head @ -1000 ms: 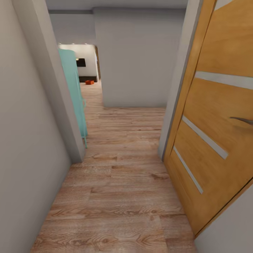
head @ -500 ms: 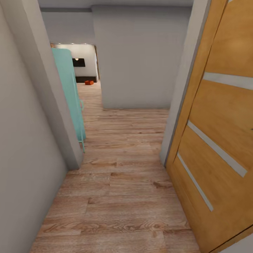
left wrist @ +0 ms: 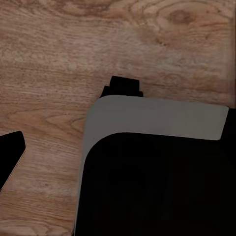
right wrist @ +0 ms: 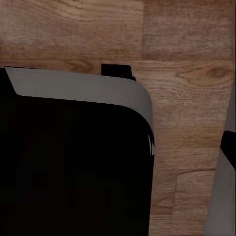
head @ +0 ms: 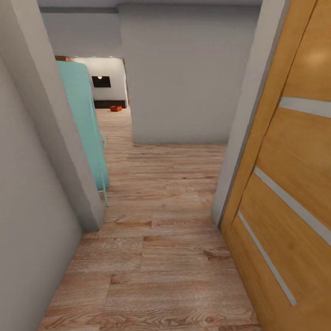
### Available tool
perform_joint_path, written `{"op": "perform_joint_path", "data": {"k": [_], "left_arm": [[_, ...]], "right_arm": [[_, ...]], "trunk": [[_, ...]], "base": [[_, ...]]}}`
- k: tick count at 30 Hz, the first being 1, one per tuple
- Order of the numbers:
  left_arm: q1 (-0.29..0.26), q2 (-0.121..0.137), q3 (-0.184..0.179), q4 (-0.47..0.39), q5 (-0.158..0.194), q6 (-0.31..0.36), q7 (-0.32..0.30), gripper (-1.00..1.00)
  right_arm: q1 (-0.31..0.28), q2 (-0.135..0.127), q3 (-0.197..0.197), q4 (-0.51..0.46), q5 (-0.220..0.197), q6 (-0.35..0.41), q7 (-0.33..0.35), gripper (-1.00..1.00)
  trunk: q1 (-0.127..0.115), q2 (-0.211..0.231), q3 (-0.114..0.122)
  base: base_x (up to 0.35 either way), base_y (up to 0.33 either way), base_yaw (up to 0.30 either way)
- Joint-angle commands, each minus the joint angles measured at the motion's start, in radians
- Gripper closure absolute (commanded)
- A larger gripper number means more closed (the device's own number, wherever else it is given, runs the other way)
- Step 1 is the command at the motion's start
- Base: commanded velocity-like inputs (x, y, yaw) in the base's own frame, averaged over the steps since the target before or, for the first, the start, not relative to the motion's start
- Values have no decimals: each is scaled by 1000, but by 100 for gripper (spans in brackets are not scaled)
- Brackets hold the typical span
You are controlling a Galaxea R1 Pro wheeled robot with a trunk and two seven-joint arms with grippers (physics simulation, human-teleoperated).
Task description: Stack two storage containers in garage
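Observation:
Far down the hallway, one orange-red storage container (head: 116,108) sits on the light wood-plank floor (head: 161,257) of the living room, small in the head view. Behind it are a low dark cabinet (head: 109,104) and a wall TV (head: 101,82). The second container is out of view. In the left wrist view a dark tip (left wrist: 10,153) shows over the planks beside my grey-and-black base (left wrist: 157,172). The right wrist view has a similar dark sliver (right wrist: 229,146) beside the base (right wrist: 73,157). Neither view reveals how the jaws stand.
I am in a narrow passage. A grey wall corner (head: 64,138) stands close on the left, with a teal panel (head: 85,124) behind it. An open honey-coloured door (head: 289,184) is close on the right. A grey wall block (head: 184,78) lies ahead, with the corridor running along its left side.
The whole head view has advanced along the passage. The door's handle has slid out of the picture on the right and the left wall corner is nearer. The container itself has not moved.

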Motion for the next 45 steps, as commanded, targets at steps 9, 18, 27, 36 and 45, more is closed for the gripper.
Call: {"op": "perform_joint_path", "data": {"k": [9, 18, 27, 36, 45], "left_arm": [[-1, 0, 0, 1, 7, -3, 1, -100], [-1, 0, 0, 1, 7, -3, 1, -100], [-1, 0, 0, 1, 7, -4, 1, -100], [-1, 0, 0, 1, 7, -3, 1, -100], [-1, 0, 0, 1, 7, -4, 1, -100]], "right_arm": [[-1, 1, 8, 3, -9, -5, -1, -100], [-1, 1, 8, 3, -9, -5, -1, -100], [-1, 1, 8, 3, -9, -5, -1, -100], [-1, 2, 8, 3, -9, -5, -1, -100], [-1, 2, 8, 3, -9, -5, -1, -100]], "trunk": [[0, 0, -1], [0, 0, -1], [0, 0, -1], [0, 0, -1], [0, 0, -1]], "base": [[322, 0, 0], [322, 0, 0], [322, 0, 0], [322, 0, 0], [322, 0, 0]]}}
